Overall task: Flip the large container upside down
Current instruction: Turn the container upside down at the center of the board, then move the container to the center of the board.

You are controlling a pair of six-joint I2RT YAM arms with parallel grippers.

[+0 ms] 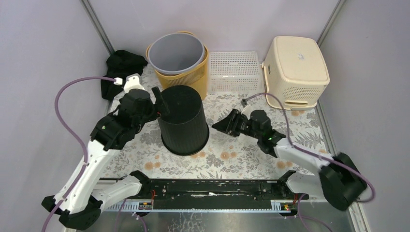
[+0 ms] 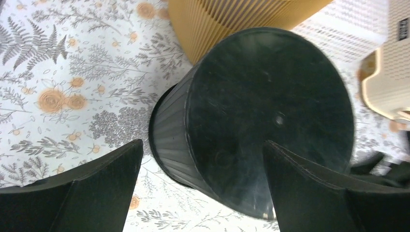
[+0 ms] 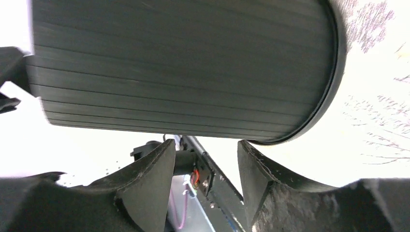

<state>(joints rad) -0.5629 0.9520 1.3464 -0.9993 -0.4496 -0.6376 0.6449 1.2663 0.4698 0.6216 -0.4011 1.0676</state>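
The large black ribbed container (image 1: 183,121) stands on the floral cloth with its flat base up and its wide rim down. In the left wrist view its base (image 2: 270,111) fills the middle. My left gripper (image 1: 162,102) is open at the container's upper left edge and holds nothing. In its wrist view the gripper (image 2: 203,147) has one finger over the base and the other over the cloth. My right gripper (image 1: 220,124) is open and empty, just right of the container and apart from it. In the right wrist view the ribbed wall (image 3: 183,67) lies ahead of the gripper (image 3: 206,145).
A yellow ribbed basket (image 1: 196,75) holding a grey bin (image 1: 176,50) stands behind the container. A white mesh tray (image 1: 233,71) and a cream upturned basket (image 1: 296,70) are at the back right. Black cloth (image 1: 121,65) lies at the back left. A black rail (image 1: 208,188) runs along the front.
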